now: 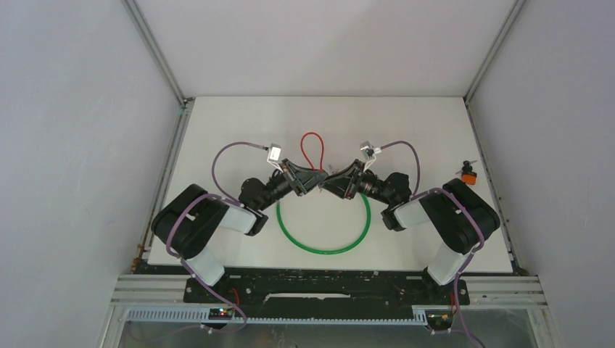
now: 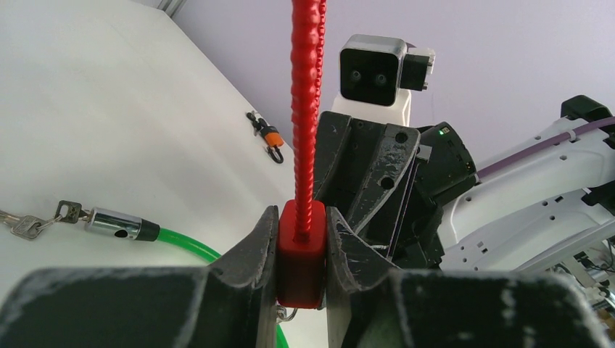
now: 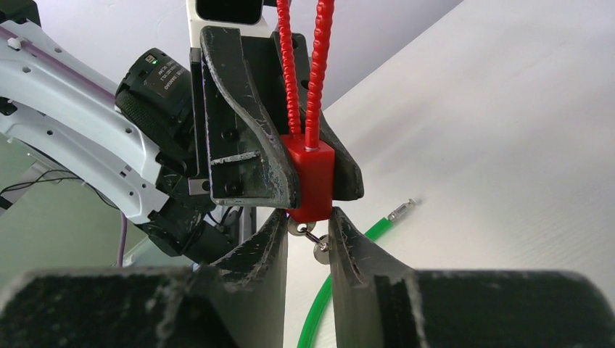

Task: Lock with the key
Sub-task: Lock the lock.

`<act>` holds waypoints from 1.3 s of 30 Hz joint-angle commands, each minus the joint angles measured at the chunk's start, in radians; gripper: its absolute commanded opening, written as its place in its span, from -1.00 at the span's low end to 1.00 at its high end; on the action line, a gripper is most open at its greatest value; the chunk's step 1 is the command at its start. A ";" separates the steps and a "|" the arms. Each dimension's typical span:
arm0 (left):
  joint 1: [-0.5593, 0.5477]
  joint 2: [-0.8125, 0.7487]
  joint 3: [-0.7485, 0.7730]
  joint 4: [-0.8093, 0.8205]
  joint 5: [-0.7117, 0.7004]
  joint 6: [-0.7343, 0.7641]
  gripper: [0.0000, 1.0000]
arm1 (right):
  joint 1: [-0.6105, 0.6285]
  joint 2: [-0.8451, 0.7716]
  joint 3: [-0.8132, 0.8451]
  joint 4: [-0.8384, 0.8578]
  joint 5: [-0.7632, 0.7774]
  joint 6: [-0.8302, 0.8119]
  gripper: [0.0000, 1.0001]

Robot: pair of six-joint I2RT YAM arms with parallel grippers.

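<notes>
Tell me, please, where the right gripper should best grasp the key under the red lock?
Grip the key by its exposed head, likely from below: it hangs under the red lock body, whose sides the left gripper clamps.

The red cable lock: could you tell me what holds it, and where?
The left gripper clamps the red cable lock by its body's two sides. The right gripper flanks the key beneath it; whether it grips cannot be told.
</notes>
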 commanded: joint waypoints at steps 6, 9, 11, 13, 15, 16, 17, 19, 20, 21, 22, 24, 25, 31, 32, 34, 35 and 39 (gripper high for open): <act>-0.030 -0.011 0.045 0.101 0.054 0.005 -1.00 | 0.018 0.022 0.038 0.013 0.086 -0.066 -1.00; -0.029 -0.015 0.035 0.100 0.032 0.014 -1.00 | 0.022 0.013 0.036 -0.009 0.117 -0.077 -1.00; -0.029 -0.018 0.029 0.100 0.012 0.021 -1.00 | 0.026 -0.006 0.022 -0.033 0.155 -0.108 -1.00; -0.029 -0.019 0.023 0.100 0.001 0.025 -1.00 | 0.037 -0.039 0.008 -0.079 0.204 -0.158 -1.00; -0.029 -0.021 0.021 0.101 -0.007 0.027 -1.00 | 0.050 -0.080 0.001 -0.153 0.266 -0.212 -1.00; -0.030 -0.020 0.020 0.101 -0.011 0.029 -1.00 | 0.059 -0.102 -0.001 -0.193 0.299 -0.240 -1.00; -0.029 -0.021 0.019 0.101 -0.016 0.029 -1.00 | 0.068 -0.122 -0.002 -0.235 0.329 -0.269 -1.00; -0.029 -0.020 0.018 0.100 -0.019 0.029 -1.00 | 0.091 -0.162 -0.004 -0.301 0.399 -0.328 -1.00; -0.029 -0.018 0.019 0.100 -0.018 0.029 -1.00 | 0.098 -0.173 -0.004 -0.320 0.422 -0.346 -1.00; -0.030 -0.017 0.020 0.100 -0.016 0.028 -1.00 | 0.107 -0.183 -0.005 -0.334 0.442 -0.363 -1.00; -0.029 -0.015 0.022 0.100 -0.012 0.027 -1.00 | 0.115 -0.189 -0.005 -0.350 0.464 -0.378 -1.00; -0.029 -0.011 0.026 0.100 -0.007 0.023 -1.00 | 0.133 -0.206 -0.005 -0.378 0.510 -0.408 -1.00; -0.030 -0.009 0.027 0.100 -0.005 0.022 -1.00 | 0.139 -0.212 -0.005 -0.388 0.528 -0.425 -1.00; -0.033 -0.007 0.030 0.100 0.003 0.025 -1.00 | 0.171 -0.212 -0.005 -0.389 0.540 -0.470 -1.00; -0.034 -0.007 0.032 0.100 0.006 0.025 -1.00 | 0.175 -0.207 -0.005 -0.381 0.532 -0.476 -1.00; -0.037 -0.005 0.035 0.100 0.016 0.024 -1.00 | 0.183 -0.199 -0.005 -0.363 0.514 -0.486 -1.00; -0.038 -0.004 0.037 0.100 0.021 0.024 -1.00 | 0.186 -0.195 -0.003 -0.358 0.510 -0.488 -0.98; -0.041 -0.002 0.045 0.101 0.039 0.020 -1.00 | 0.186 -0.180 -0.003 -0.344 0.498 -0.486 -0.68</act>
